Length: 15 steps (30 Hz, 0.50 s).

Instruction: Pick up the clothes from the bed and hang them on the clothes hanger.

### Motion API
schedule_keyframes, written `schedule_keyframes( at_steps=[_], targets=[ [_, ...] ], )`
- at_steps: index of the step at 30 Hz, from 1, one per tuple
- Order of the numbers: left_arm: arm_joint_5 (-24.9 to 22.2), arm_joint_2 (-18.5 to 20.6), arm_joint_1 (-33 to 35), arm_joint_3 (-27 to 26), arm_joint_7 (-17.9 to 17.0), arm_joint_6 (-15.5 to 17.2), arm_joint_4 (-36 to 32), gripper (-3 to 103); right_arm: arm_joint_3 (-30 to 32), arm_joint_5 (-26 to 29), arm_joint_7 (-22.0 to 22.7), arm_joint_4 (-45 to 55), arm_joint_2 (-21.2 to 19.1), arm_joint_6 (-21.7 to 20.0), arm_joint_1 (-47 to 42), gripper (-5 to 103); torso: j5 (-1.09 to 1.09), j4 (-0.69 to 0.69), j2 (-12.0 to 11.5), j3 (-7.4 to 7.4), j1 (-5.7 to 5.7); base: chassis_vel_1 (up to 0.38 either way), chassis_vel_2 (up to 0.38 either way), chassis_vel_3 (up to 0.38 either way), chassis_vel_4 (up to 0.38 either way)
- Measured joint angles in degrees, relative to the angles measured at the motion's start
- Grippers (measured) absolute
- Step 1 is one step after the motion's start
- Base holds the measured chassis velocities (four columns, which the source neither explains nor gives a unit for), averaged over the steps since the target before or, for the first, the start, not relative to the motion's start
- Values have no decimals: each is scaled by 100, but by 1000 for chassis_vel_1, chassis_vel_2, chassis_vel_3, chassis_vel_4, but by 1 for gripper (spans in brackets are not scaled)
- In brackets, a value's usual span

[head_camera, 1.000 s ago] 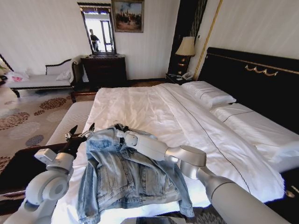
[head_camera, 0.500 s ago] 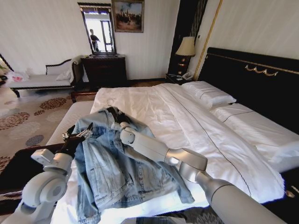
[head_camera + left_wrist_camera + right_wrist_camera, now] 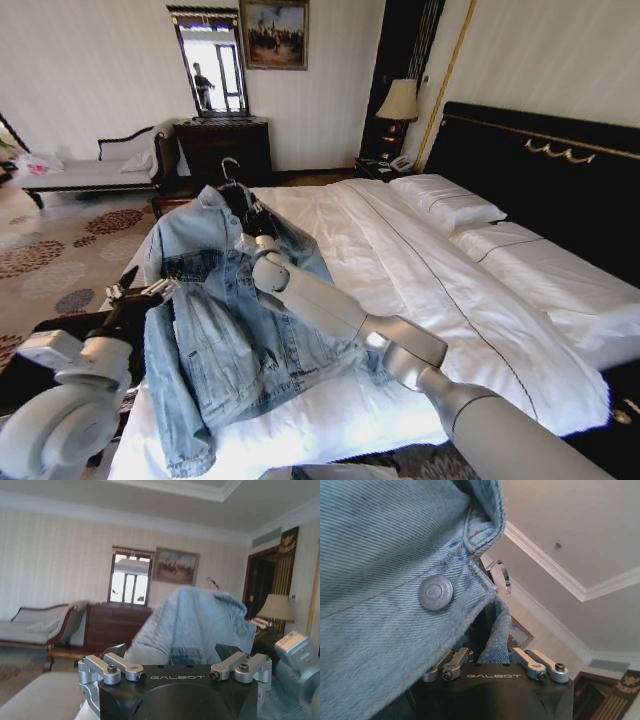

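Well along in the pick-up, by the look of it: denim jacket raised by its collar end above the bed, shoulders and chest in the air, hem and one sleeve trailing on the white sheet near the foot of the mattress. Already threaded on the clothes hanger, it seems, with the thin metal hook poking up out of the collar in the head view and curving past the collar edge in the right wrist view. Left to do, as a judgement: clearing the last of the cloth off the bed and carrying jacket and hanger to wherever they hang; no rail or hook for that to be made out. Right end effector tucked up inside the collar, closed on the hanger just below its hook, a metal button just beside it. Left end effector at the jacket's left flank, near the sleeve and shoulder, fingers spread wide with nothing between them, denim hanging just ahead of it and apparently not touching.
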Motion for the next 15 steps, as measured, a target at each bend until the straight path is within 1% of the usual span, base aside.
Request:
schedule_keyframes(
  at_steps=[2, 4, 6, 7, 9, 12, 15],
  targets=[
    [-51, 12, 37, -79, 2, 0, -24, 100, 16, 21, 7, 0, -2, 1, 12, 22, 0, -1, 0, 0, 0, 0, 0, 0, 0],
    [-350, 80, 202, -532, 34, 2, -59, 100, 92, 40, 40, -36, 24, 38, 53, 22, 0, -1, 0, 0, 0, 0, 0, 0, 0],
    [-515, 133, 283, -760, 27, 2, -60, 100, 159, 44, 67, -47, 35, 53, 66, 22, 1, 0, 0, 0, 1, 0, 0, 0, 0],
    [-515, 133, 283, -760, 27, 2, -60, 100, 159, 44, 67, -47, 35, 53, 66, 22, 1, 0, 0, 0, 1, 0, 0, 0, 0],
    [-646, 181, 417, -1002, 10, 4, -60, 100, 282, 81, 133, 40, 32, 51, 98, 22, 0, 0, 0, 1, 1, 0, 0, 0, 0],
    [-643, 165, 496, -1051, 9, 2, -60, 100, 338, 142, 181, 158, -36, 30, 154, 22, 0, 1, 0, 0, 1, 0, 0, 0, 0],
    [-619, 78, 593, -1109, -17, -5, -55, 100, 446, 345, 273, 426, -310, -49, 312, 22, 0, 0, 0, 1, 0, 0, 0, 0, 0]
  ],
)
